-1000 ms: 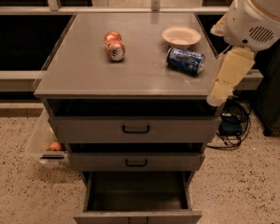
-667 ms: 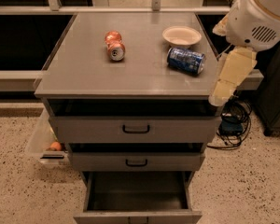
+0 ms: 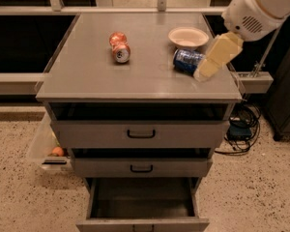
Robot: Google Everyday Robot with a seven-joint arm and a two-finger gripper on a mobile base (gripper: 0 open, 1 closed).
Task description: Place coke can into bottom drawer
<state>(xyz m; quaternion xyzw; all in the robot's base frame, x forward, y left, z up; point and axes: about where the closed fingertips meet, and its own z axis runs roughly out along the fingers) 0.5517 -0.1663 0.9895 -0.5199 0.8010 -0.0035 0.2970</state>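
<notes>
The coke can point(image 3: 120, 47), red-orange with a silver top facing me, lies on its side on the left middle of the grey cabinet top point(image 3: 96, 76). The bottom drawer point(image 3: 142, 201) is pulled open at the foot of the cabinet, and its dark interior shows nothing inside. My gripper point(image 3: 203, 73), cream-coloured on a white arm, hangs over the right side of the cabinet top. It sits just right of a blue can, far to the right of the coke can, and it holds nothing that I can see.
A blue can point(image 3: 185, 60) lies on its side next to a white bowl point(image 3: 188, 36) at the back right of the top. Two shallower drawers with black handles point(image 3: 141, 134) sit above the open one. A clear bin point(image 3: 47, 149) stands on the floor at left, and cables point(image 3: 241, 125) lie at right.
My gripper has moved to the left, from beyond the cabinet's right front corner to over the top beside the blue can. The cans and drawers have not moved.
</notes>
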